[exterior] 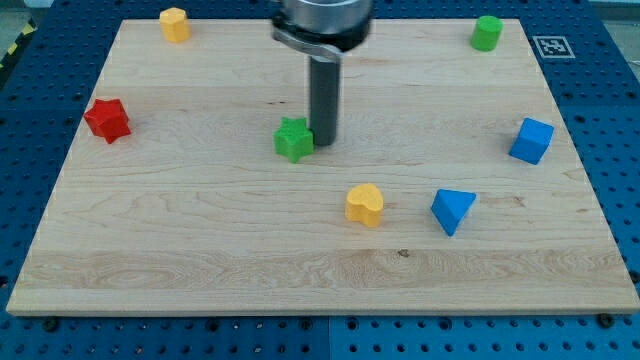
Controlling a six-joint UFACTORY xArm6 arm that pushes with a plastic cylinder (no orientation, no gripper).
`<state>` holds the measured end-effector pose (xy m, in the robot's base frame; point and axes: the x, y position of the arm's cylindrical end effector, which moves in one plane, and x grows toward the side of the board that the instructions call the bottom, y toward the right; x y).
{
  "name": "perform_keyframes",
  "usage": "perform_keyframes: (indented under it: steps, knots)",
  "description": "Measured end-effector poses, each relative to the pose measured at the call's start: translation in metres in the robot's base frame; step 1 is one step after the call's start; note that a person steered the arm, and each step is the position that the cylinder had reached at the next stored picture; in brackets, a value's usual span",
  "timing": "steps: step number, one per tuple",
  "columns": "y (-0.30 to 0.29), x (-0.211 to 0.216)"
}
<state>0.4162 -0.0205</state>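
My tip (324, 141) stands on the wooden board (200, 250) just right of the green star block (293, 138), touching or nearly touching its right side. Below and to the right lies a yellow heart block (365, 204), and further right a blue triangle block (452, 210). The rod rises from the tip to the arm's metal collar at the view's top.
A red star block (108, 120) sits at the board's left edge. A yellow hexagon-like block (174, 23) is at the top left, a green cylinder-like block (487, 32) at the top right, a blue cube (532, 140) at the right edge.
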Motion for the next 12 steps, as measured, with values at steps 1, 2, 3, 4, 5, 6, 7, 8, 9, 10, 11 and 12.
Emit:
perform_keyframes:
  steps: [1,2,3,4,5,6,7,8,9,10,11,12]
  knots:
    - [-0.044,-0.014]
    - [-0.061,-0.011]
    - [-0.075,0.011]
    - [-0.076,0.044]
    - [-0.073,0.056]
    - [-0.069,0.071]
    - [-0.061,0.082]
    - [-0.053,0.092]
    - [-0.053,0.100]
    - [-0.053,0.115]
    - [-0.057,0.119]
    - [-0.063,0.137]
